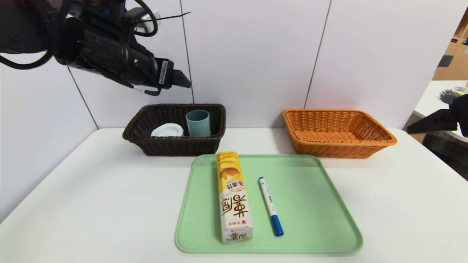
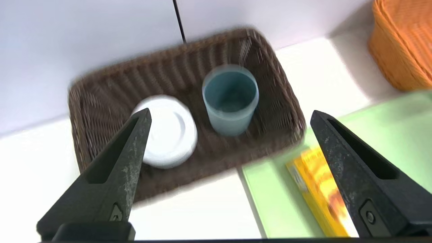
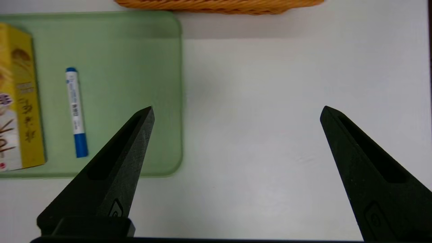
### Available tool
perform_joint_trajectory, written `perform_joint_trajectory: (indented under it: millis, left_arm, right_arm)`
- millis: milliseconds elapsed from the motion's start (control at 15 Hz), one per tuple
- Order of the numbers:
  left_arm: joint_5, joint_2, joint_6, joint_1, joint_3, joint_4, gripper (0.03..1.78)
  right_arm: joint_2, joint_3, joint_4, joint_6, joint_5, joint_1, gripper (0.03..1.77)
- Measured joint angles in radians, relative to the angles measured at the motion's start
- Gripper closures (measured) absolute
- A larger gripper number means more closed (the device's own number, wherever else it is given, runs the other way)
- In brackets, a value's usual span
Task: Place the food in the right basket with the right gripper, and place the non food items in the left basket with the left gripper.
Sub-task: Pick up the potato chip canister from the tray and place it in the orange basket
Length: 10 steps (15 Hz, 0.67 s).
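Note:
The yellow-and-white chip carton [image 1: 233, 197] lies lengthwise on the green tray [image 1: 314, 204], with the blue-capped white marker [image 1: 271, 205] beside it on the right. The dusty-blue cup [image 1: 198, 123] stands upright in the dark brown basket [image 1: 146, 140], next to the white round dish. The orange-tan basket [image 1: 365, 146] holds nothing. My left gripper [image 1: 184, 81] hangs high over the dark basket, open and holding nothing [image 2: 231, 114]. My right gripper [image 1: 420, 126] is off at the table's right side, open over bare table [image 3: 237, 111].
A white wall stands right behind both baskets. The white table [image 1: 80, 197] has bare room left and right of the tray. A second table with clutter [image 1: 449, 96] sits beyond the right edge.

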Motion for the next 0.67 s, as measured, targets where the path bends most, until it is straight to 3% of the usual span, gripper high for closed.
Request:
perform_joint_trajectory:
  millis: [200, 467, 667]
  left_arm:
    - [-0.037, -0.089, -0.096, 0.001, 0.069, 0.114, 0.14]
    - [-0.032, -0.251, -0.112, 0.006, 0.284, 0.118, 0.12]
    - [-0.029, -0.378, -0.125, 0.006, 0.455, 0.102, 0.12]
  right_arm:
    - [0.054, -0.095, 0.013, 0.139, -0.021, 0.206, 0.1]
    - [0.235, -0.318, 0.074, 0.342, -0.059, 0.446, 0.1]
    - [0.372, -0.369, 0.088, 0.418, -0.114, 0.584, 0.1]
